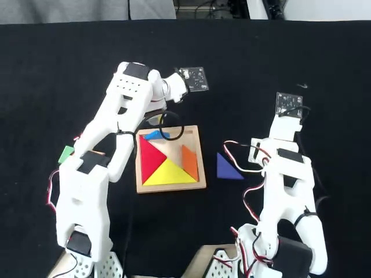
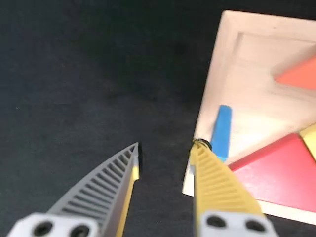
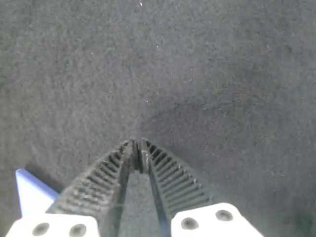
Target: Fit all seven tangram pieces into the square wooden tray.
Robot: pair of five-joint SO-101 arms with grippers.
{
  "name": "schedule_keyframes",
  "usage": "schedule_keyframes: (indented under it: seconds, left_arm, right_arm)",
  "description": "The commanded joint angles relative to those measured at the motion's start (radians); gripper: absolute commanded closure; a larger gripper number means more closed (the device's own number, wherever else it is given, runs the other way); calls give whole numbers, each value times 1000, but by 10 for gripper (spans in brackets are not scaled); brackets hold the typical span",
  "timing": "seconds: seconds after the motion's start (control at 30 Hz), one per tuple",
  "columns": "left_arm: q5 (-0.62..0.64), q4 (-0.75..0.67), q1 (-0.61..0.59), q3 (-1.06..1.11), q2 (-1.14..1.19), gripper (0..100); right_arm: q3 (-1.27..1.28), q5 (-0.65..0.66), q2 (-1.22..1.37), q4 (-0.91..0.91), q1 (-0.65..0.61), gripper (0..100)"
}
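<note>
The square wooden tray (image 1: pixel 199 156) lies mid-table and holds a red triangle (image 1: pixel 150 156), a yellow triangle (image 1: pixel 170 174), an orange piece (image 1: pixel 189 160) and a light blue piece (image 1: pixel 155 135) at its far left corner. A dark blue triangle (image 1: pixel 228 167) rests on the cloth just right of the tray. A green piece (image 1: pixel 66 154) peeks out left of the left arm. My left gripper (image 2: pixel 165 150) stands open over the tray's far left corner, one finger beside the light blue piece (image 2: pixel 222 131), the other outside the rim (image 2: pixel 212 89). My right gripper (image 3: pixel 136 145) is shut on nothing above bare cloth, beside the dark blue triangle (image 3: pixel 29 192).
Black cloth covers the table, with open room behind the tray and at the far right. The left arm (image 1: pixel 110 139) hangs over the tray's left side. Loose red and white cables (image 1: pixel 240 152) loop off the right arm near the dark blue triangle.
</note>
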Motion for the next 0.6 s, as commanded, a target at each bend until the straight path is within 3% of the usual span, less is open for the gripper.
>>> schedule_keyframes:
  seconds: [0.0,0.27,0.57]
  left_arm:
    - [5,14,7,-45,-8,827]
    - [5,17,13,-44,34,827]
    - [5,150,28,-70,23,827]
  right_arm:
    - [-65,0,-4,-15,6,986]
    - [-65,0,-4,-15,6,986]
    - [-65,0,-4,-15,6,986]
